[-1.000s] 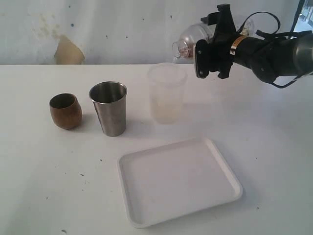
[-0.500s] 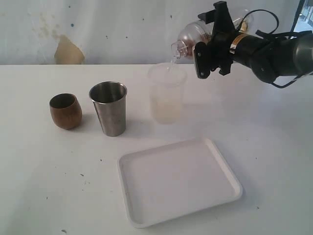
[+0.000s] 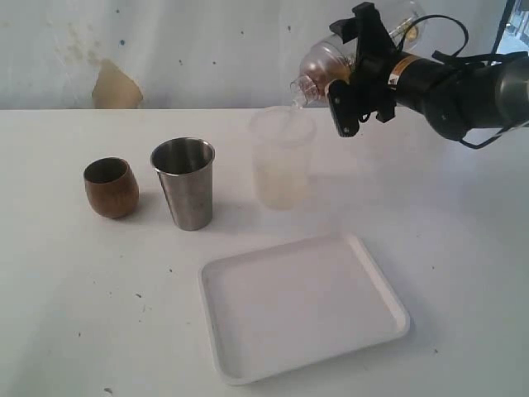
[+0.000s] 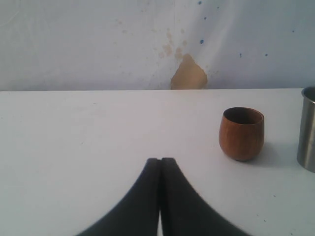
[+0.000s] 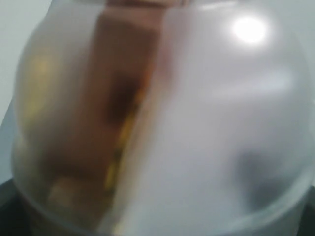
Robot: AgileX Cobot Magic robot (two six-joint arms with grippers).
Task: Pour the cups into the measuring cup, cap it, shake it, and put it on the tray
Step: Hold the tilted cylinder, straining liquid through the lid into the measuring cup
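the right gripper [image 3: 354, 73] is clamping a clear bottle [image 3: 318, 62], tipped neck-down over a frosted cup [image 3: 283, 161], seemingly pouring. the left gripper [image 4: 160, 169] is sitting pressed together, empty. the wooden cup [image 3: 111, 188] and steel tumbler [image 3: 183, 194] are standing at 10 o'clock of the tray [image 3: 306, 310].

Speckled white tabletop [image 3: 74, 331], pale stained wall [image 3: 207, 41] behind, tan patch [image 3: 116, 87] low on it, soft even light

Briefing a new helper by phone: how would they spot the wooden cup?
Find the white tray in front. Behind its left corner stands the steel tumbler; the wooden cup sits just left of that, apart from it. It alone is brown, squat and round-bellied.
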